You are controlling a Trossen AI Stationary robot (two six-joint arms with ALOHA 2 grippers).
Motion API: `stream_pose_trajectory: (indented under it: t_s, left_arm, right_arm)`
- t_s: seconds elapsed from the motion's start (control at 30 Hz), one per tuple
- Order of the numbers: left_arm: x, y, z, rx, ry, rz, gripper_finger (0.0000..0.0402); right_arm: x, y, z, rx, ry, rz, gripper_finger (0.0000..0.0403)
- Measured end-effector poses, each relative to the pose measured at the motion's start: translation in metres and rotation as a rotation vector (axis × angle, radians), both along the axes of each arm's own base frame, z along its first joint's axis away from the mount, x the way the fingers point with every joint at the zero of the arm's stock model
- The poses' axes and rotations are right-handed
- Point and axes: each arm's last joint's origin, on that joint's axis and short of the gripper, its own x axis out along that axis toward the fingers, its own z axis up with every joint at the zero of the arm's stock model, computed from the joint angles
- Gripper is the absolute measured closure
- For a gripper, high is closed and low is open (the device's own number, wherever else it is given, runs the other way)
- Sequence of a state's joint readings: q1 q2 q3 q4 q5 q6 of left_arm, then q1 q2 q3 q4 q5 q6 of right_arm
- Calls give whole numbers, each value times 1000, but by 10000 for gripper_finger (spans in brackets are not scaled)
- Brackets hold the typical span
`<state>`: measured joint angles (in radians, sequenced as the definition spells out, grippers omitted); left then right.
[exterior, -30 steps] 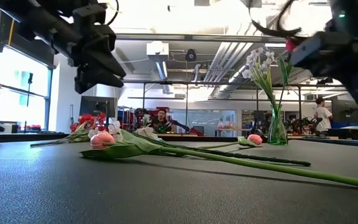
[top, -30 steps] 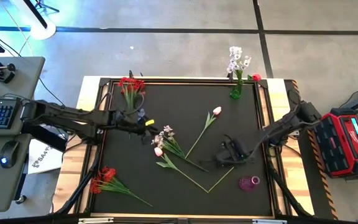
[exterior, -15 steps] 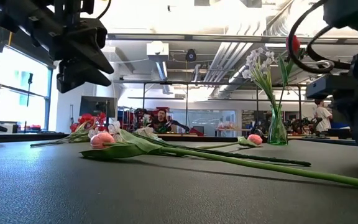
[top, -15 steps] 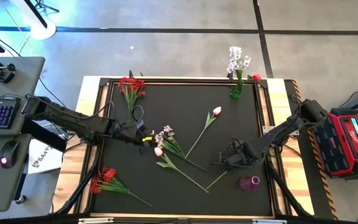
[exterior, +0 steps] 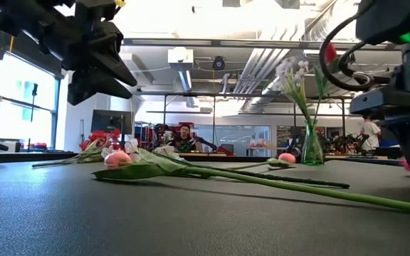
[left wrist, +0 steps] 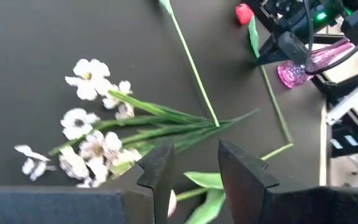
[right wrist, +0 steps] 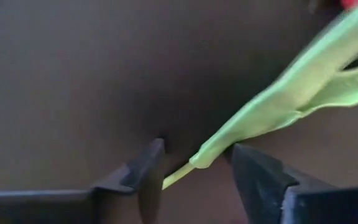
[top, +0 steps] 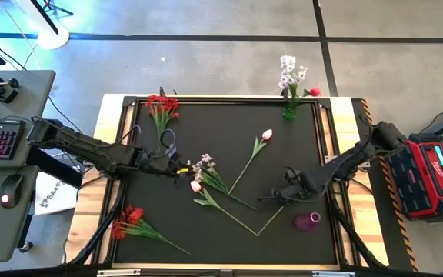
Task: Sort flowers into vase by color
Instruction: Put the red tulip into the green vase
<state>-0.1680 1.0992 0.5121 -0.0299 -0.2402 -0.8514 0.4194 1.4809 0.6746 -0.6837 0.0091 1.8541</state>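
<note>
Shifting a touch up the worktop [top: 321, 131], the right end effector [right wrist: 194, 171] hangs part-open astride a red tulip's stem [right wrist: 278, 109], not yet clamped; the stem runs slantwise through its fingers; left end effector [left wrist: 194, 168] hovers part-open, empty, over the white-lavender sprig [left wrist: 98, 140].

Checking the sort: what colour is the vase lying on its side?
Pink-purple vase, clearest in the high view.

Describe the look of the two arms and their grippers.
Both arms are dark and slender-jointed, with black cables looping beside them. The left gripper and the right gripper each have two dark, wedge-shaped fingers. A yellow mark shows near the left gripper's tip, seen from above.
</note>
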Motion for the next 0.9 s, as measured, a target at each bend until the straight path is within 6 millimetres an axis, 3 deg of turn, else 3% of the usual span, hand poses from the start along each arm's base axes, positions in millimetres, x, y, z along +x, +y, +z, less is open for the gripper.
stream_pose_trajectory:
  t_s: [0.43, 0.57, 0.73, 0.9]
  left_arm:
    - [6, 31, 7, 131, -56, 74, 289]
    - [9, 43, 12, 126, -115, 130, 289]
    - [13, 56, 23, 137, -241, 148, 289]
    - [12, 71, 30, 223, -286, 181, 289]
  right_arm:
    - [4, -6, 0, -19, -15, 172, 386]
    - [13, -3, 12, -27, -43, 243, 394]
    - [34, 3, 65, -193, -180, 320, 400]
    - [38, -13, 136, -513, -269, 273, 401]
